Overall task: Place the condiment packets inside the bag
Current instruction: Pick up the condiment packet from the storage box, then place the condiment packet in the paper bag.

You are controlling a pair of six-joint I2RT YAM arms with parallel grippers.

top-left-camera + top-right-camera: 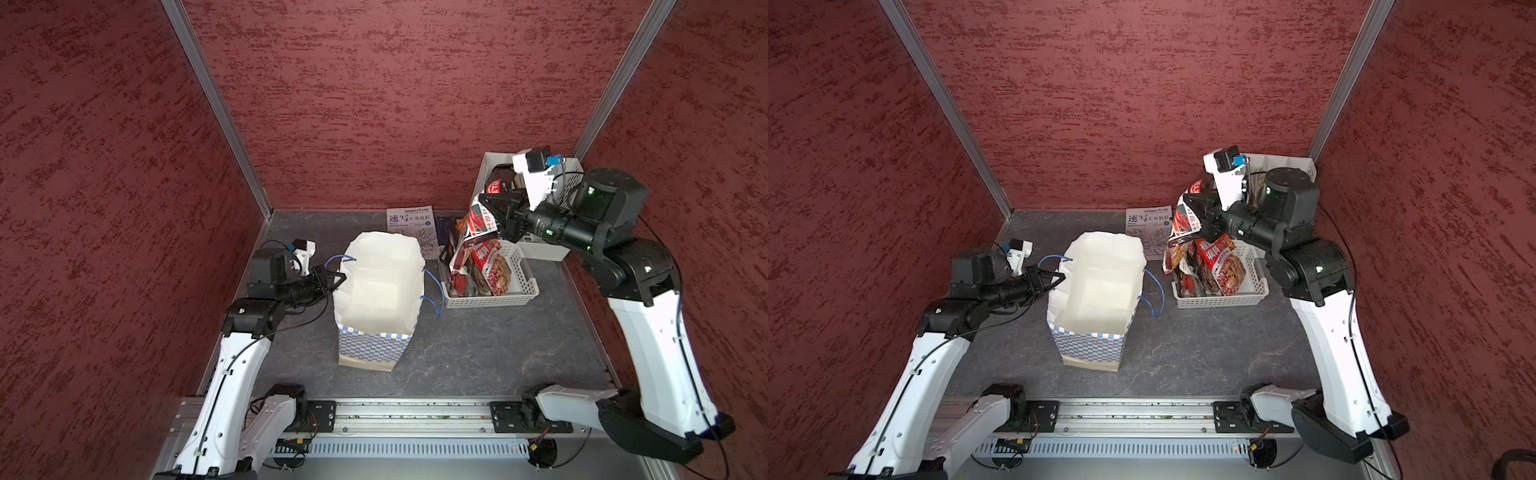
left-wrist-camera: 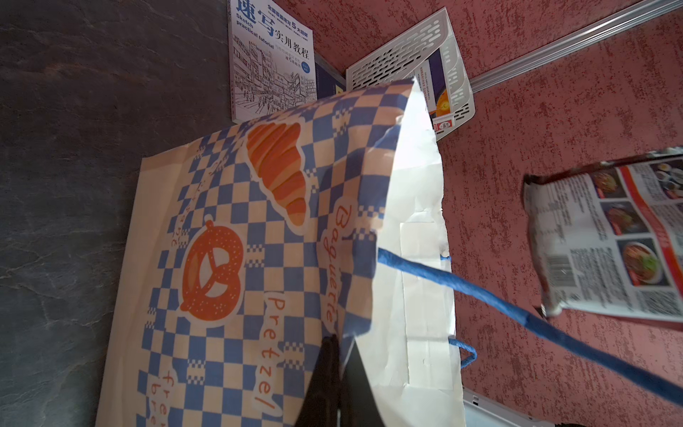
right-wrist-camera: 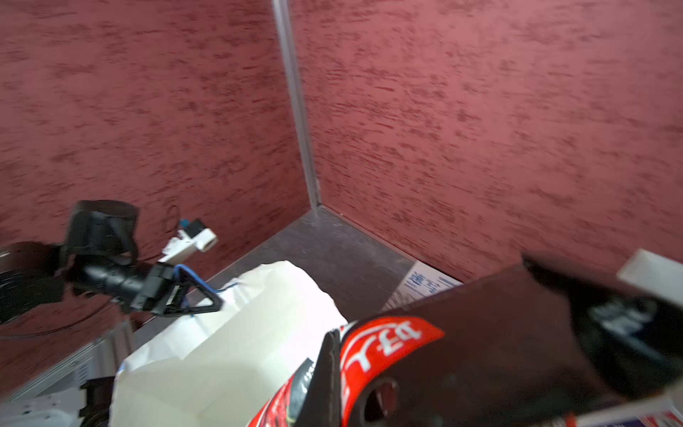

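Bag (image 1: 378,291) upright at mid-bench, its mouth held open by the left gripper (image 1: 338,279), closed on the left rim. Basket (image 1: 490,302) toward the far right corner carries the other condiment packets (image 1: 494,270); above it the right gripper (image 1: 492,208) pinches one packet (image 1: 478,224) aloft, apparently for transfer.

A lab robot cell: red textured panels (image 1: 395,104), aluminium posts (image 1: 216,104), a rail (image 1: 407,415) at 6 o'clock bearing robot arms (image 1: 665,353).

Left arm (image 1: 232,365) low, left fingers (image 1: 336,277) pinched; right arm (image 1: 648,332) raised, right fingers (image 1: 498,204) pinched.
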